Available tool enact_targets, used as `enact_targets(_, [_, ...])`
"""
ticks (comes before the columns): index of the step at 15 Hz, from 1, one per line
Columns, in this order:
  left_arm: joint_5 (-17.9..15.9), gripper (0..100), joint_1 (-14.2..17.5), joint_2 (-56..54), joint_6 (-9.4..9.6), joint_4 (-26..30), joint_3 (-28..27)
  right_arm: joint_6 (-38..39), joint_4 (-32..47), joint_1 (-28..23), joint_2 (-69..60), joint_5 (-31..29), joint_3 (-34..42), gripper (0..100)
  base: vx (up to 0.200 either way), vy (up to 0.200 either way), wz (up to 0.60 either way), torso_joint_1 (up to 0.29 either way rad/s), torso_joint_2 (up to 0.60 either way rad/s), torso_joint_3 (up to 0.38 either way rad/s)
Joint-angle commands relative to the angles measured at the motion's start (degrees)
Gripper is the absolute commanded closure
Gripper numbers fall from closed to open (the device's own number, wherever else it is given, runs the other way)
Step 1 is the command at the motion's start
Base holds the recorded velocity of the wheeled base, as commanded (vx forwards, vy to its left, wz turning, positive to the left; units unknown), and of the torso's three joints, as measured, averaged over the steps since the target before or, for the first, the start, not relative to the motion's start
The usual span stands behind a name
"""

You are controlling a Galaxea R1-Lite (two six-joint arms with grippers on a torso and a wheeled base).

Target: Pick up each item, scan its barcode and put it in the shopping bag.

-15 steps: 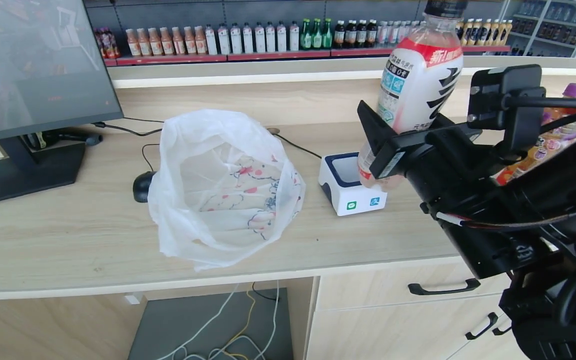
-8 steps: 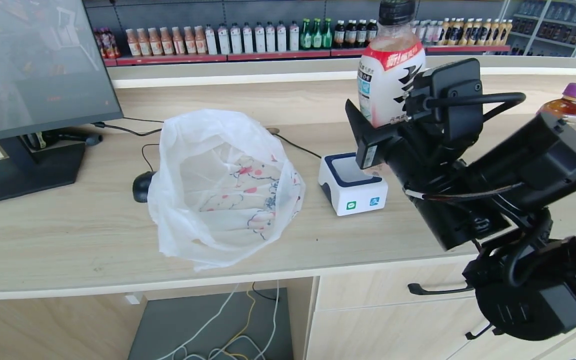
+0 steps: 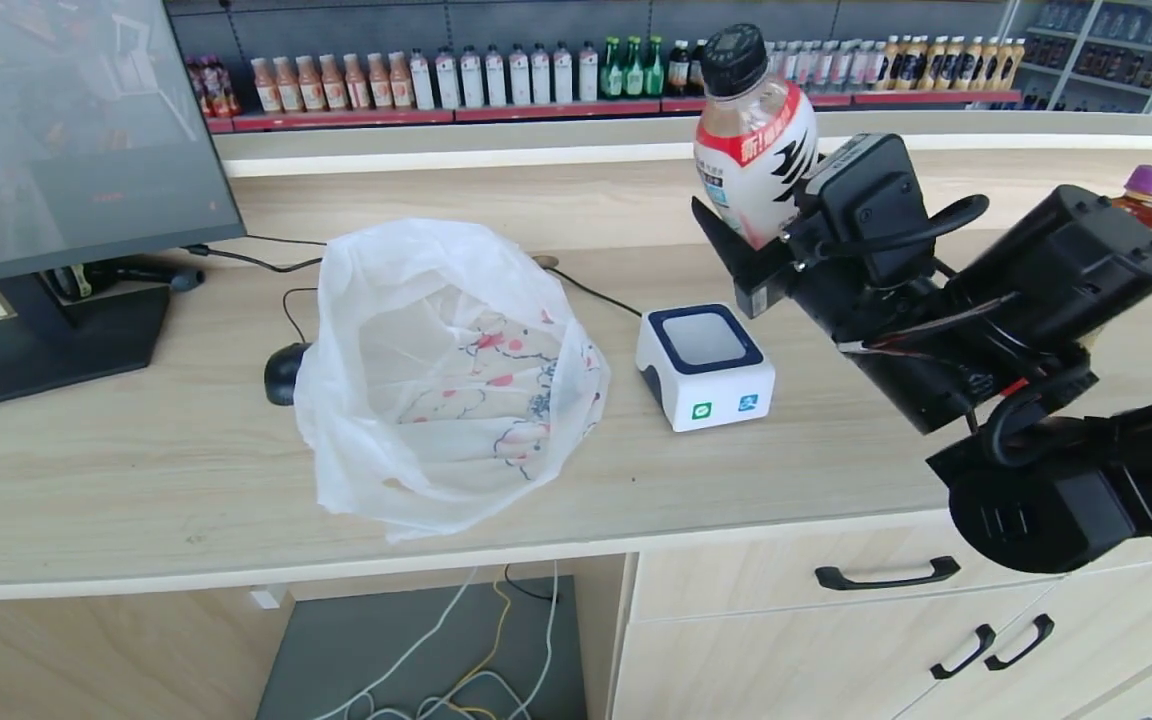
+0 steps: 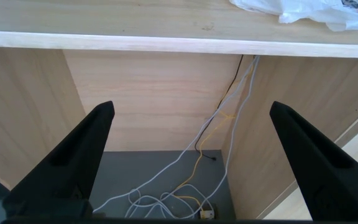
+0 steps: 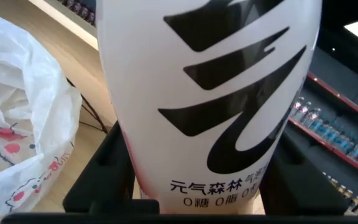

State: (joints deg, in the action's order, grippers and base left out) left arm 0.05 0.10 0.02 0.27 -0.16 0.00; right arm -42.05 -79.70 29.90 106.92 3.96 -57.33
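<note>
My right gripper [image 3: 766, 250] is shut on a pale pink drink bottle [image 3: 754, 150] with a black cap, a red band and a black-and-white label, held tilted above the counter behind and to the right of the white barcode scanner [image 3: 704, 366]. Up close, the bottle's label [image 5: 210, 99] sits between the black fingers [image 5: 104, 168]. The white plastic shopping bag [image 3: 446, 370] stands open left of the scanner. My left gripper [image 4: 188, 162] is open, below the counter's front edge, facing the cables underneath.
A monitor [image 3: 66, 130] stands at the back left with a black mouse [image 3: 286, 372] near the bag. Another bottle with a purple cap [image 3: 1148, 198] stands at the far right. Drawers with black handles [image 3: 886, 578] sit under the counter [image 3: 136, 480].
My right arm has carried the bottle left and back, tilting it; the scanner window is now uncovered.
</note>
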Motion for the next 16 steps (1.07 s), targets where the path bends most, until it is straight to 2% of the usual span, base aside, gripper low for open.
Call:
enact_targets(1, [0.04, 0, -0.01, -0.02, 0.00, -0.02, 0.00, -1.90, 1.22, -2.83, -0.14, 4.30, -0.76, 100, 0.000, 0.000, 0.00, 0.000, 0.00, 0.000])
enact_targets(4, [0.04, 0, -0.01, -0.02, 0.00, -0.02, 0.00, -5.33, 7.02, -6.70, 0.13, 15.73, -4.28, 100, 0.000, 0.000, 0.00, 0.000, 0.00, 0.000])
enact_targets(7, [0.04, 0, -0.01, -0.02, 0.00, -0.02, 0.00, -8.67, 10.27, -7.58, 0.57, 23.81, -4.89, 100, 0.000, 0.000, 0.00, 0.000, 0.00, 0.000])
enact_targets(9, [0.04, 0, -0.01, -0.02, 0.00, -0.02, 0.00, -10.78, 11.94, -7.58, 0.65, 27.33, -5.51, 100, 0.000, 0.000, 0.00, 0.000, 0.00, 0.000])
enact_targets(16, [0.04, 0, -0.01, -0.02, 0.00, -0.02, 0.00, -14.38, 12.82, -6.88, 4.17, 31.37, -6.74, 100, 0.000, 0.000, 0.00, 0.000, 0.00, 0.000])
